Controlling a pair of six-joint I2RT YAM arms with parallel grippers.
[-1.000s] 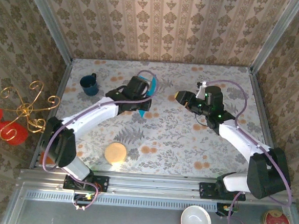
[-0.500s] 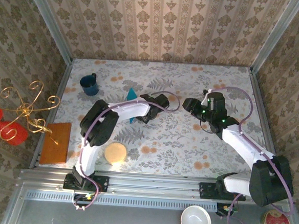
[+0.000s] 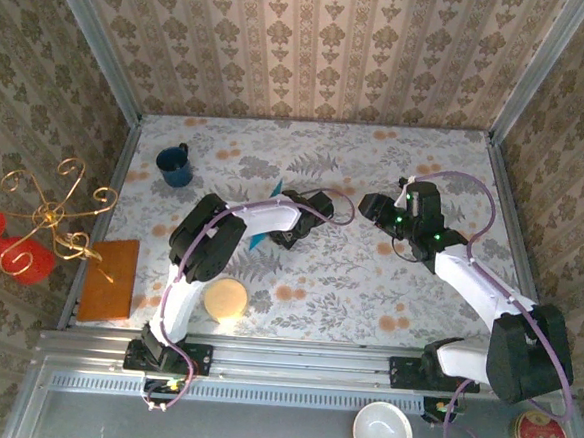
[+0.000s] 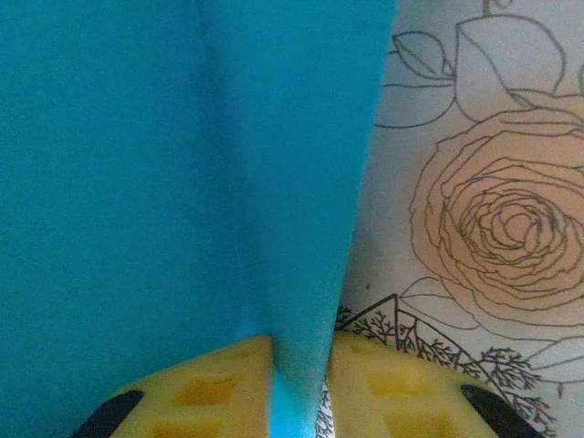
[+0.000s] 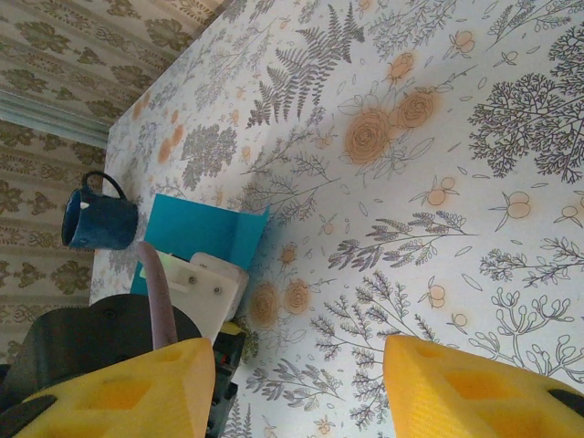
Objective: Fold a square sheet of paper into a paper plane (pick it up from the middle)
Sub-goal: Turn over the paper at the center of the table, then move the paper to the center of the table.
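Centrally, shows the left gripper (image 3: 286, 237) out to the right of the mug (image 3: 174, 166), jaws narrow and pinched on a raised crease of the sheet of paper (image 5: 205, 228). Seen from the wrist, has that crease running straight down between the two yellow fingers (image 4: 210, 394), with turquoise paper across the left side and the rose-printed tablecloth (image 4: 493, 219) bare to the right. Puts the paper partly folded and standing on edge, right of the mug and much nearer to it than the right gripper (image 3: 370, 206). Finds that gripper farther still from the mug, jaws spread wide with nothing between them. Also takes in a pale round disc (image 3: 225, 300) and a wooden board (image 3: 107, 278), both toward the near edge from the mug.
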